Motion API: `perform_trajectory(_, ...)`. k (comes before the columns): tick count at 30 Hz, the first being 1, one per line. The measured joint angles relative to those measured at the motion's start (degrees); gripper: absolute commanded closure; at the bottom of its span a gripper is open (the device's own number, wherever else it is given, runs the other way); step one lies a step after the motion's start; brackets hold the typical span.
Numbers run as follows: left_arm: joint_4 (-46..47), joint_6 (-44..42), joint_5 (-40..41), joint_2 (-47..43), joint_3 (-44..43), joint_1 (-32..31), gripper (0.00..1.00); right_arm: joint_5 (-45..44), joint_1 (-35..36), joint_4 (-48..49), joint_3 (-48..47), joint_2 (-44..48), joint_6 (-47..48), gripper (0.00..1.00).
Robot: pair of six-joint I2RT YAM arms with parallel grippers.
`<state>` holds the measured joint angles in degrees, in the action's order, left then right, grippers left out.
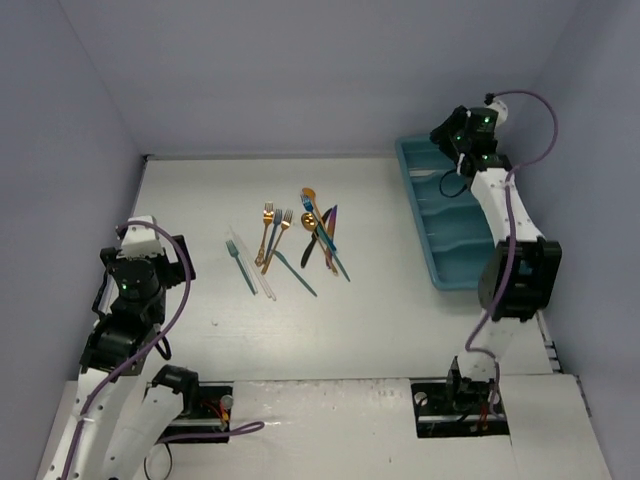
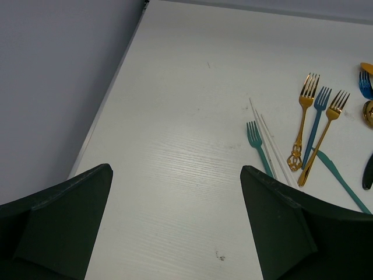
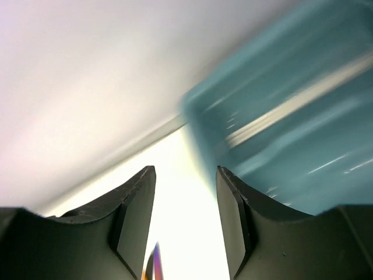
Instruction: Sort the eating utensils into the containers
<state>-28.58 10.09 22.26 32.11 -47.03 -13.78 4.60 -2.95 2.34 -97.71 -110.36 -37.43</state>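
Note:
The eating utensils [image 1: 290,240] lie in a loose cluster at the table's centre: gold, blue and teal forks, a gold spoon, and dark and purple pieces. In the left wrist view I see a teal fork [image 2: 259,149], two gold forks [image 2: 303,122], a blue fork [image 2: 317,119] and thin clear-white pieces [image 2: 274,146]. My left gripper [image 2: 175,221] stands open over bare table to their left. My right gripper [image 1: 455,140] hovers over the far end of the teal tray [image 1: 450,215]. In its wrist view its jaws stand apart [image 3: 185,170]. A slim purple-iridescent tip [image 3: 154,265] shows low between them, touching neither pad.
The tray's corner [image 3: 291,116] is blurred in the right wrist view, with a pale streak [image 3: 297,102] inside it. The grey-violet walls close in the table on the left, at the back and on the right. The tray runs along the right wall.

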Motion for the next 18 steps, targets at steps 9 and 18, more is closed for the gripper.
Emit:
perform_trajectory(9,0.02,0.00,-0.24,-0.67,0.00,-0.04,0.10,2.28,21.76,-0.40,14.38,19.09,16.74,0.58)
perform_trajectory(18,0.00,0.02,-0.42,-0.63,0.00,-0.04,0.10,-5.57,45.24,-6.72,23.02,15.98,27.42,0.60)
